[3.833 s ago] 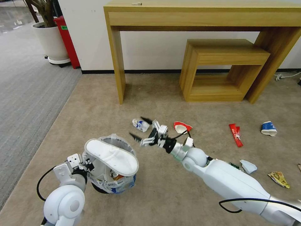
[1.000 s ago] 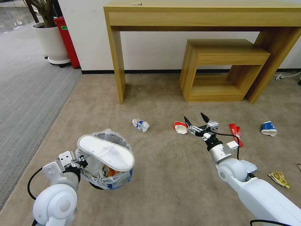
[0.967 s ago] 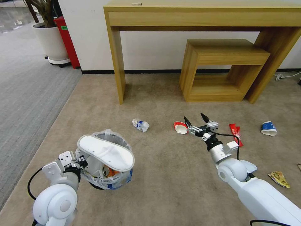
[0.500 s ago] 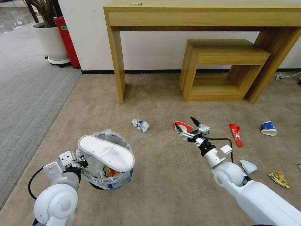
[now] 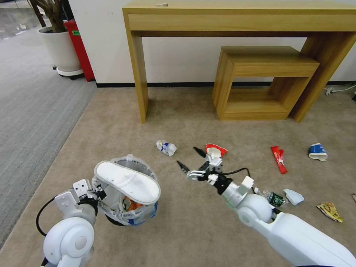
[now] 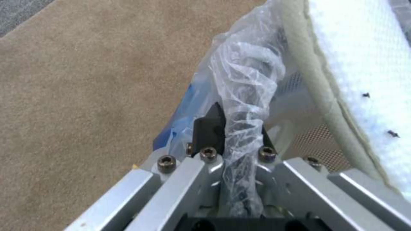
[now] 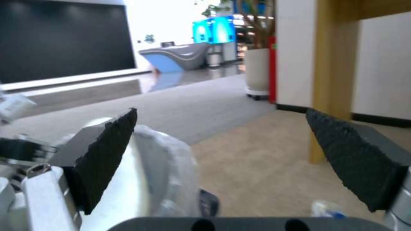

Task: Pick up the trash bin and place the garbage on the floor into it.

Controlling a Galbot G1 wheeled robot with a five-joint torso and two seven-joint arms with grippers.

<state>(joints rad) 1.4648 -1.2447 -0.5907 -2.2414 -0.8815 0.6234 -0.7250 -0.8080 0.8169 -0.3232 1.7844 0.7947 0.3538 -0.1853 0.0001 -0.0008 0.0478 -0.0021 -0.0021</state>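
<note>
Head view shows the left end effector (image 5: 97,193) clenched on the rim of the trash bin (image 5: 128,198), at about 8 o'clock in the picture. Its fingers (image 6: 210,128) pinch the crinkly bag (image 6: 246,96) at the rim. A white slipper (image 5: 128,181) lies across the top of the bin. The right end effector (image 5: 189,161) hangs over the floor (image 5: 111,129) near the centre, released and empty, between the bin and a crushed red-white cup (image 5: 215,150) at its 2 o'clock. A red wrapper (image 5: 279,158) and a blue-white cup (image 5: 318,152) lie at 3 o'clock.
</note>
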